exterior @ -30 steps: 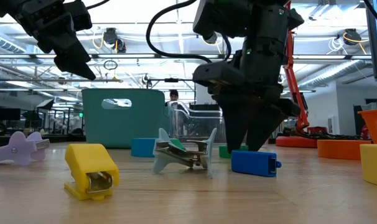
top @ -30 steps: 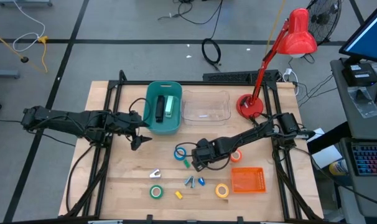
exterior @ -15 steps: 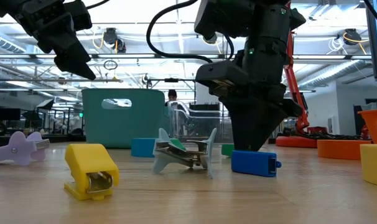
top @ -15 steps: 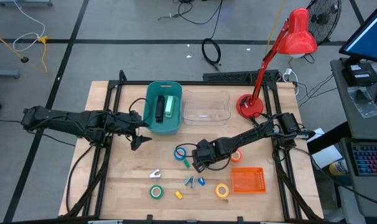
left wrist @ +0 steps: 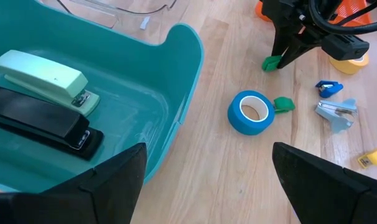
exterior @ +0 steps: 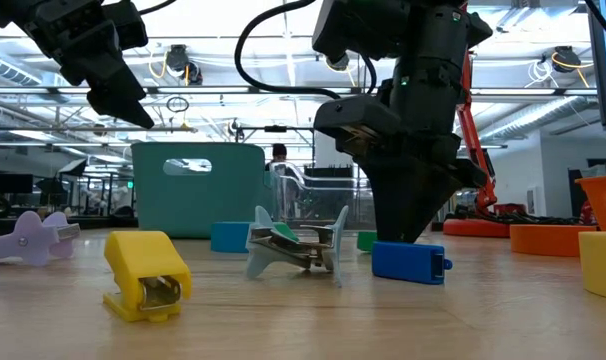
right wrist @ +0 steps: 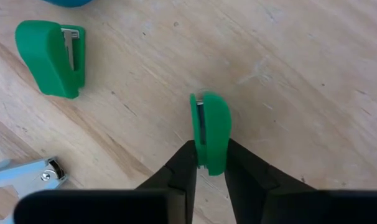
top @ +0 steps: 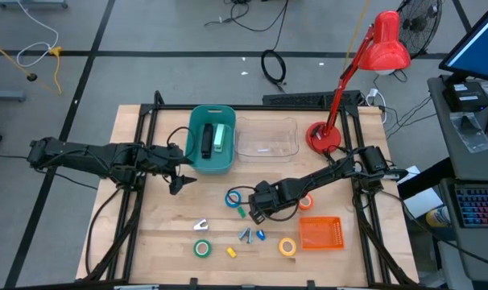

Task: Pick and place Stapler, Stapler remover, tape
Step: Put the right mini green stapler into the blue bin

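Note:
My right gripper (right wrist: pixel 208 158) stands over the middle of the table, shut on a small green mini stapler (right wrist: pixel 210 124). A second green mini stapler lies flat beside a blue tape roll (left wrist: pixel 251 112). Blue (exterior: pixel 408 262) and yellow (exterior: pixel 143 275) mini staplers and a grey staple remover lie toward the near edge. Green (top: pixel 201 248), yellow (top: pixel 287 246) and orange (top: pixel 306 201) tape rolls lie flat on the table. A mint stapler (left wrist: pixel 45 78) and a black stapler (left wrist: pixel 42 121) lie in the teal bin (top: pixel 212 161). My left gripper (top: pixel 179 179) hangs open above the table, left of the bin. My right gripper pinches the green mini stapler by its two broad sides (right wrist: pixel 208 149), at the end nearest the wrist, between its two fingers (right wrist: pixel 182 165). The fingers come steeply from above. The mini stapler stands on its narrow edge, its free end pointing away from the fingers.
A clear bin (top: pixel 266 138) stands right of the teal bin at the far side. A red desk lamp (top: pixel 324 137) stands at the far right. An orange basket (top: pixel 320 233) sits near the right front. A purple-white remover (top: pixel 200 226) lies at the near left.
My right gripper has shut its fingers on the green mini stapler without moving from its place. The mini stapler has stayed where it was.

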Available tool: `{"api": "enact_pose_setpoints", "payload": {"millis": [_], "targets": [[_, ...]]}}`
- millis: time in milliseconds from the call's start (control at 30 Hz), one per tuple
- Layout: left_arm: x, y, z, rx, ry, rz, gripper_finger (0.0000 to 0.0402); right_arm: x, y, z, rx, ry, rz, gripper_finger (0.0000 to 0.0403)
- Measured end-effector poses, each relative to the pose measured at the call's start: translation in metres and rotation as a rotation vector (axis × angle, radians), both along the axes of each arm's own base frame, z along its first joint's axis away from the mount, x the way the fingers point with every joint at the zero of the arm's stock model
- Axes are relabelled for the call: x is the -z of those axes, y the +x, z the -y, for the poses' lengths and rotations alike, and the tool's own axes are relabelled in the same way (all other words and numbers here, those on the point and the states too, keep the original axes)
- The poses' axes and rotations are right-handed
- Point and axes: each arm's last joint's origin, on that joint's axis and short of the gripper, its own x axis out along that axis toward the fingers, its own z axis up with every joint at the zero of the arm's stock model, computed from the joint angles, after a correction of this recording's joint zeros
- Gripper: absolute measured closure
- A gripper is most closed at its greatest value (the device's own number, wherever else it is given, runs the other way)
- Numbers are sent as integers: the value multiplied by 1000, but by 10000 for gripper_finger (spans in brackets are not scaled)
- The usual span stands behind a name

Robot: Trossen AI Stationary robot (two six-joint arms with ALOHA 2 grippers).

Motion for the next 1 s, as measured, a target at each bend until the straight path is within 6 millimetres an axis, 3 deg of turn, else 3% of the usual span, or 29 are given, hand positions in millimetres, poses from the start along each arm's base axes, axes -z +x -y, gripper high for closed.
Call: {"api": "enact_pose_setpoints", "payload": {"millis": [733, 1000], "targets": [[0, 0, 0, -1, -2, 6, 50, -13, -2, 1, -3, 9, 33, 345], [-11, 8, 0, -9, -18, 142, 50, -28, 3, 0, 3, 29, 144, 343]]}}
